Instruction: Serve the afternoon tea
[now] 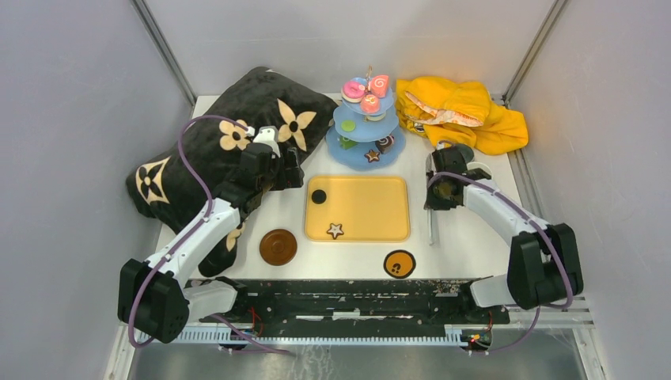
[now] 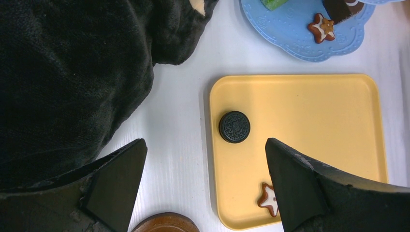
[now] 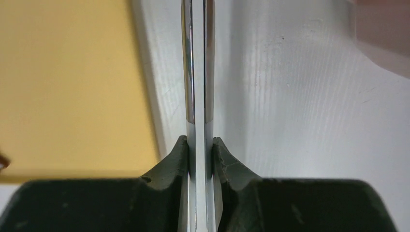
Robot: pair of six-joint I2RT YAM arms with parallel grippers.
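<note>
Metal tongs (image 3: 197,72) — long axis near-to-far, beside yellow tray (image 3: 72,87), clamped in right fingers (image 3: 169,166)

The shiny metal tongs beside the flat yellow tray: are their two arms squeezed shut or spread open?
Squeezed shut: the right gripper pinches the shiny metal tongs, both arms nearly touching.

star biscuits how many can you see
2. One star biscuit lies on the yellow tray, near its front edge; the other sits on the bottom tier of the blue stand. Upper tiers may hide more.
</note>
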